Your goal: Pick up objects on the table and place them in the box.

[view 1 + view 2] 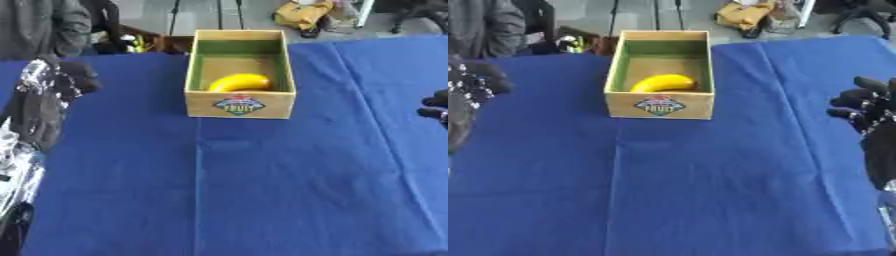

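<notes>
Banana (239, 82), yellow, curved, lies inside the wooden box (239, 104) near its front wall, left eye view; my left hand (61, 80) is held level, partly open, holding nothing. Right eye view: my right hand (866, 107), fingers extended and apart, holding nothing, above blue cloth (693, 190).

Both my eyes look obliquely down from my head onto the blue table (262, 190), facing its far edge; both views share the box (659, 106).
</notes>
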